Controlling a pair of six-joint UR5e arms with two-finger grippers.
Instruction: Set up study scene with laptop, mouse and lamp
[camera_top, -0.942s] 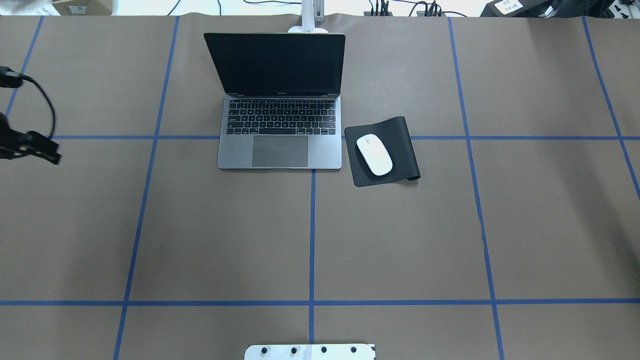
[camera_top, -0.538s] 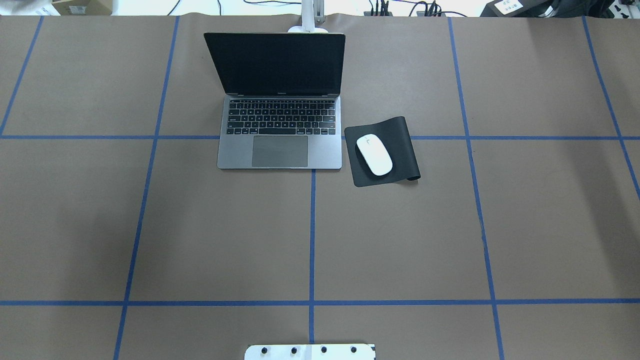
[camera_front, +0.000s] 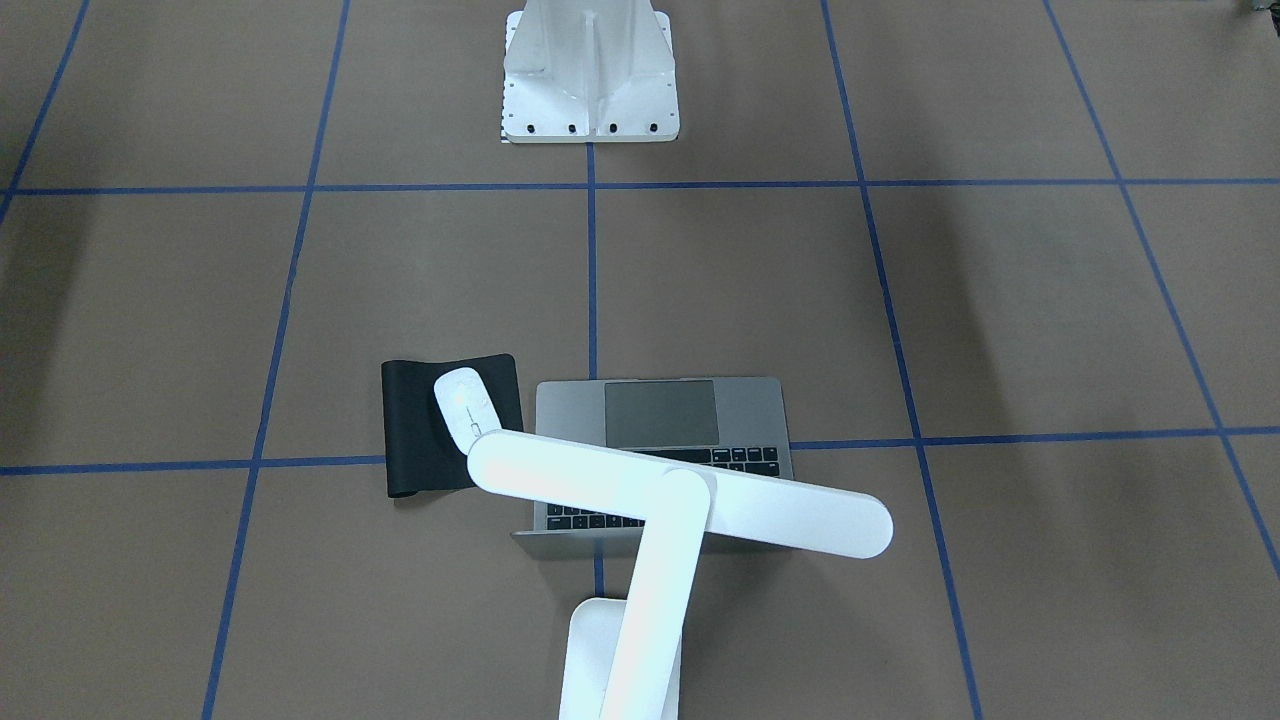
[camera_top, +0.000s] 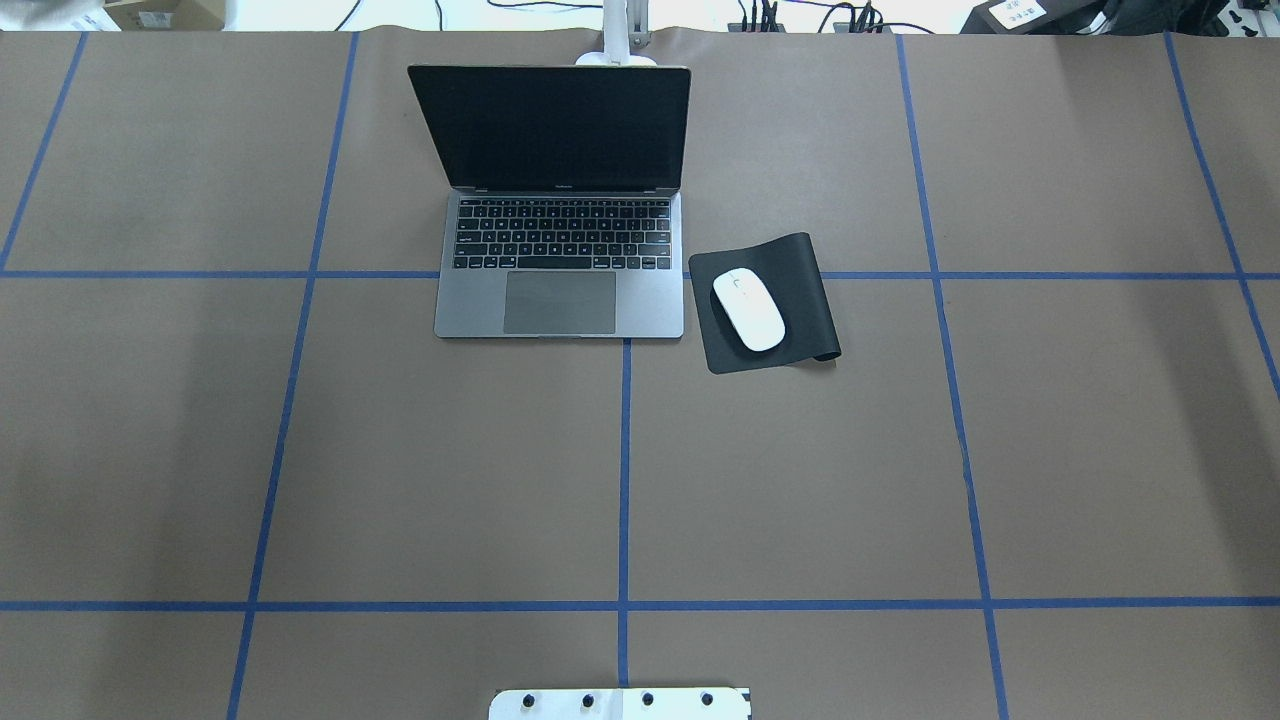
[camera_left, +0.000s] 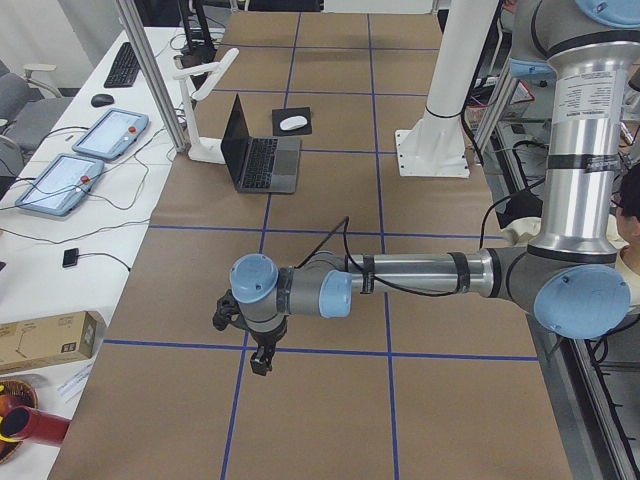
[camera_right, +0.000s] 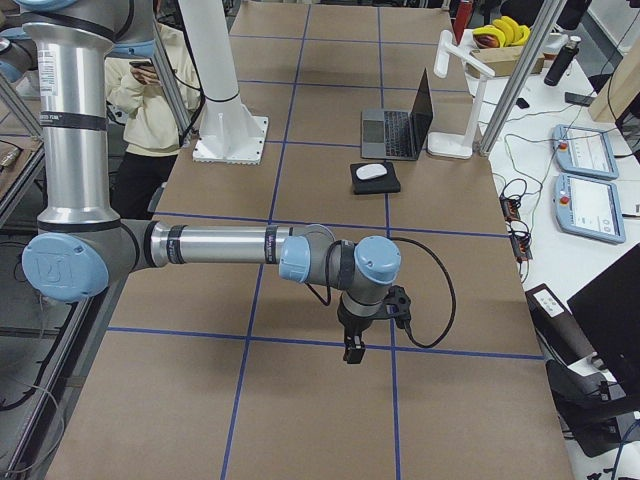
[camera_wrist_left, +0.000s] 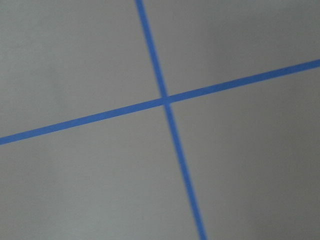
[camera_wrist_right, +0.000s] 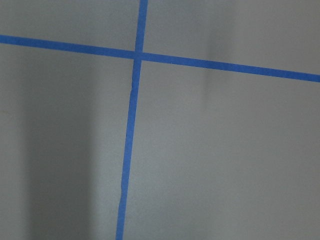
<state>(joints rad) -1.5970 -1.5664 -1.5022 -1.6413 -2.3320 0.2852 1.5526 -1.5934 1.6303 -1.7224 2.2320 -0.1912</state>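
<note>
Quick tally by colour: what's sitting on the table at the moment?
White: 3 (mouse, lamp, pedestal)
Grey: 1 (laptop)
Black: 1 (mouse mat)
Total: 5

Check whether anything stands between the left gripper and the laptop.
Nothing visible does. In the exterior left view, only bare table lies between the left gripper and the laptop. The mouse sits beyond the laptop, out of that path.

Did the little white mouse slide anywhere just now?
No. The mouse sits on the same spot of the black mat, just as near the laptop and the blue tape line as before.
</note>
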